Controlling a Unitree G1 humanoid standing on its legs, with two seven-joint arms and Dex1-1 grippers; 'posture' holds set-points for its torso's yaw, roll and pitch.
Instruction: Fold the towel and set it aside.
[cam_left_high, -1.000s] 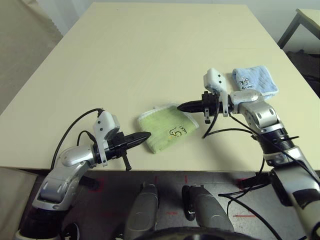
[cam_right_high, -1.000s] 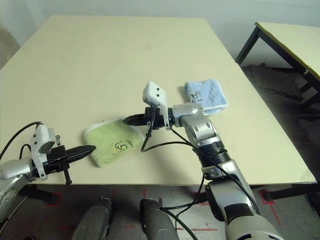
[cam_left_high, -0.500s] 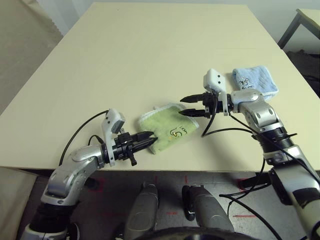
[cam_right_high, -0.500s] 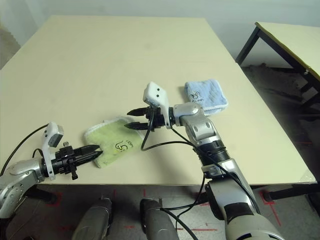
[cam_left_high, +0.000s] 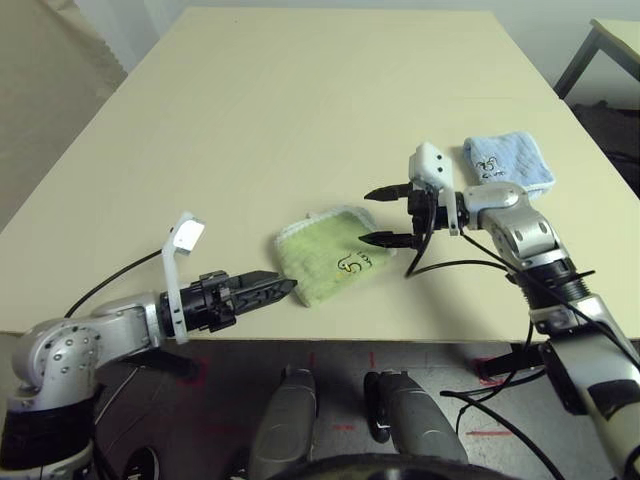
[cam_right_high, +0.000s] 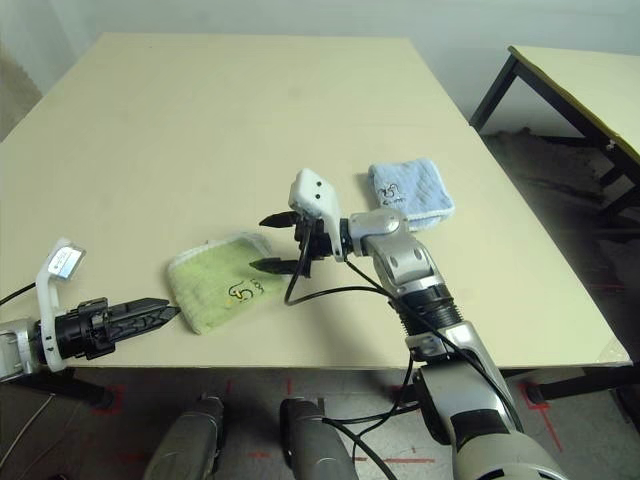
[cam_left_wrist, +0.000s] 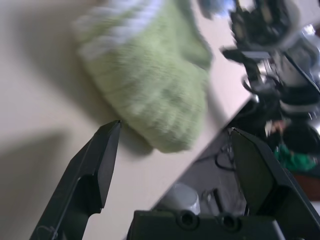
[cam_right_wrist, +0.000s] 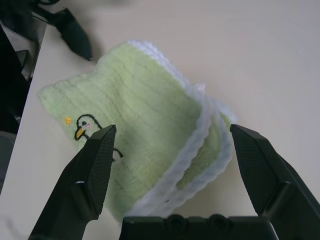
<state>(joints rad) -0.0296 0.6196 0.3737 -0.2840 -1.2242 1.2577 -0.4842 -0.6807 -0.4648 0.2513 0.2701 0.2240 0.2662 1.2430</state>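
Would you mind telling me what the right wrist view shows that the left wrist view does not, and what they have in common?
Right wrist view alone: the towel's embroidered bird logo and the stacked white-edged layers of its fold. Left wrist view alone: the right gripper beyond the towel, the table's near edge and the floor below it. Shared: the folded green towel lying flat on the cream table, each view framed by its own open gripper, neither one holding the cloth.

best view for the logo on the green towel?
Right wrist view: the logo, a small bird outline, sits large on the folded green towel. Both eye views show it as a small dark mark near the towel's front edge. In the left wrist view the towel is blurred.
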